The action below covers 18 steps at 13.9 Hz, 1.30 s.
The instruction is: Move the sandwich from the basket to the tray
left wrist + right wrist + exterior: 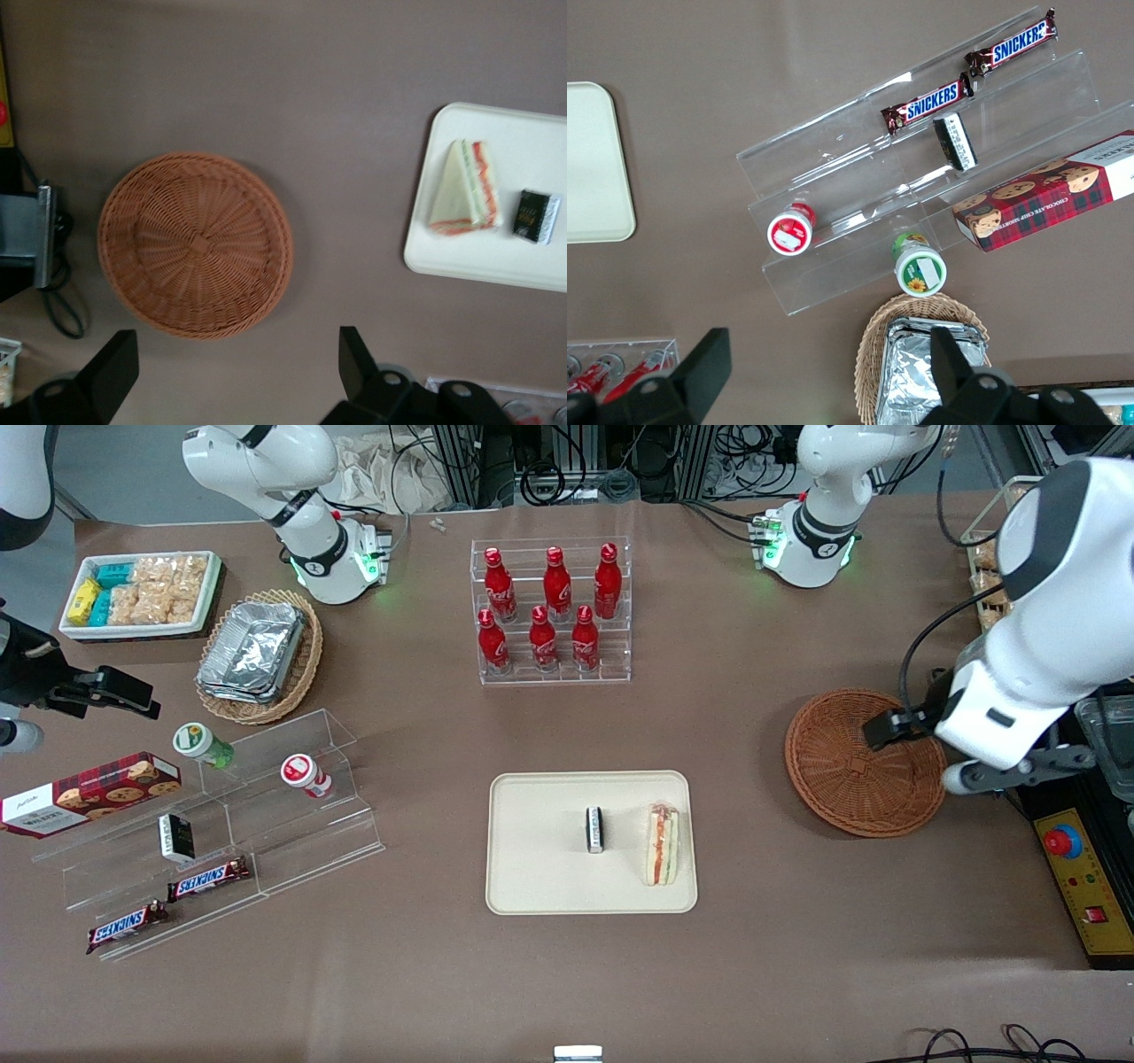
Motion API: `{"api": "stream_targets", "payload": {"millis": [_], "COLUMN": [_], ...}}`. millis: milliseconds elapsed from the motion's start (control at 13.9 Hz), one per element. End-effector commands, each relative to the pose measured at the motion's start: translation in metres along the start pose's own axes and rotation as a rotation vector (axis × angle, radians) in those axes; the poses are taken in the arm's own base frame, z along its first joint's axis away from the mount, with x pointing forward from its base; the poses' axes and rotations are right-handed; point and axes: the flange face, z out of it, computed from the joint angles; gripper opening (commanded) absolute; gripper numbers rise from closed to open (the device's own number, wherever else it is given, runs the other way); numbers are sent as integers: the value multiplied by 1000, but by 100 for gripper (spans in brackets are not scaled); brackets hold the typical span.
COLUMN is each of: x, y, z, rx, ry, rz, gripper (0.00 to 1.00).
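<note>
The sandwich (662, 844) (465, 188) lies on the cream tray (540, 868) (523, 142), near the tray edge closest to the working arm. The round reddish-brown basket (864, 766) (195, 243) sits empty on the table toward the working arm's end. My left gripper (895, 726) (235, 336) hangs high over the basket's rim, well apart from the sandwich. It is open, with its fingers (350, 354) spread wide and nothing between them.
A small black packet (594, 829) (536, 216) lies on the tray beside the sandwich. A rack of red bottles (551, 611) stands farther from the front camera. A yellow control box (1085, 886) sits by the basket. A clear stepped shelf with snacks (221, 824) is toward the parked arm's end.
</note>
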Motion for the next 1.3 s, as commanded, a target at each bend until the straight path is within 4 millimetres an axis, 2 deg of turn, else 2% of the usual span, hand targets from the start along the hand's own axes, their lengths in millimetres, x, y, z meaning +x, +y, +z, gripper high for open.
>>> {"api": "stream_targets", "payload": {"millis": [0,72,144,216,360,432,793,1225], "x": [-52,-67,-69,-62,-35,-28,-23,-15], "y": [-29,-31,-36,-38,-53,-57,-57,-57], "z": [21,31,35,31,29,32,20,29], "rx": [5,21,27,14,-31,-40,-40,-55], "ry": [47,77,90,93,83,68,82,64], "rz": [11,6,24,50,-2,-21,-53,-45], "gripper": [100,100,100,100,100,100,100,100]}}
